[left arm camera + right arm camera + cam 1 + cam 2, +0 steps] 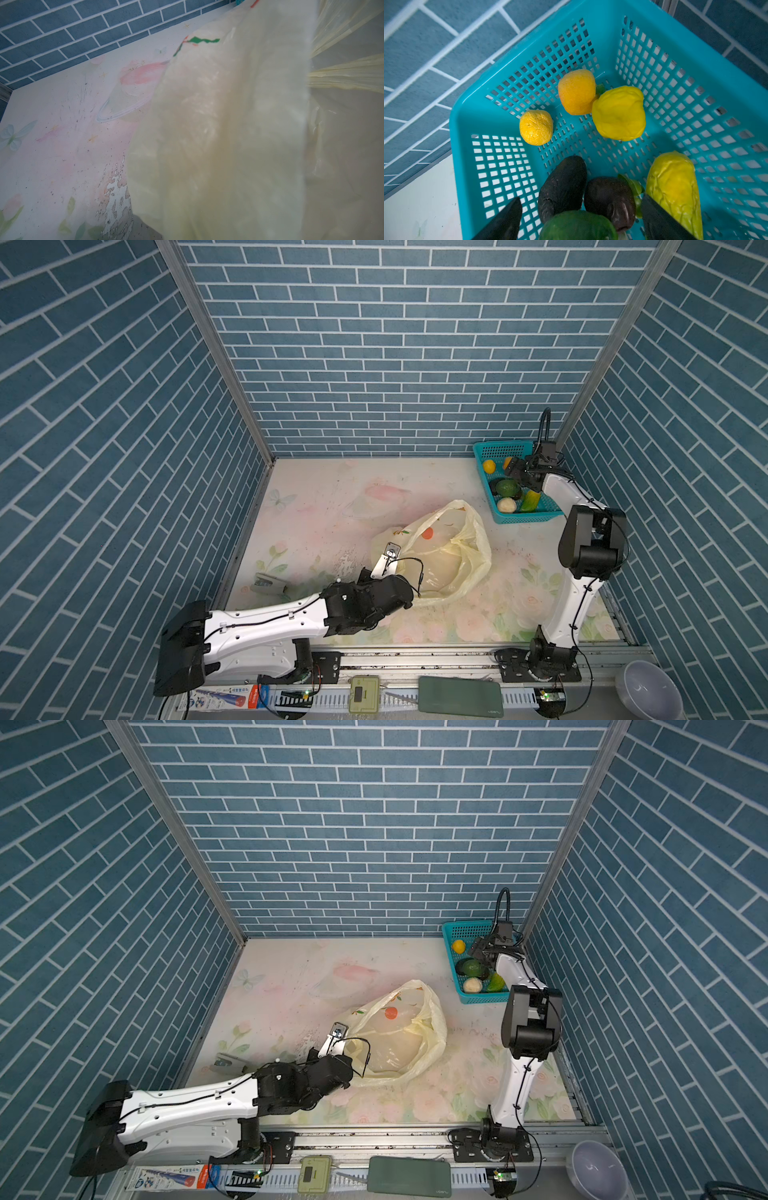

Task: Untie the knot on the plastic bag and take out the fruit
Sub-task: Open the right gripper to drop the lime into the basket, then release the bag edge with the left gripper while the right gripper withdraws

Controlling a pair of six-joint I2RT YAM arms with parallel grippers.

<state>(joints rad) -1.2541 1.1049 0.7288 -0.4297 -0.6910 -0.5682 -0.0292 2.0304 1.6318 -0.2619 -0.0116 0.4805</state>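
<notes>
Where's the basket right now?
In both top views, the basket sits in the table's far right corner, beyond the bag, with the right hand over it.

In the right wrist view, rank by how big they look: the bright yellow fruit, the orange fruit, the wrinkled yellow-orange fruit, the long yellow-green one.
1. long yellow-green fruit (nearest the camera, so unsure)
2. bright yellow fruit
3. orange fruit
4. wrinkled yellow-orange fruit, only slightly smaller

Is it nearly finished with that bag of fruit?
Nearly. The plastic bag lies open, no knot visible, and the fruit sits in the teal basket. The right hand hangs open over it; the left hand pinches the bag's edge. No fruit shows inside, so little seems left.
</notes>
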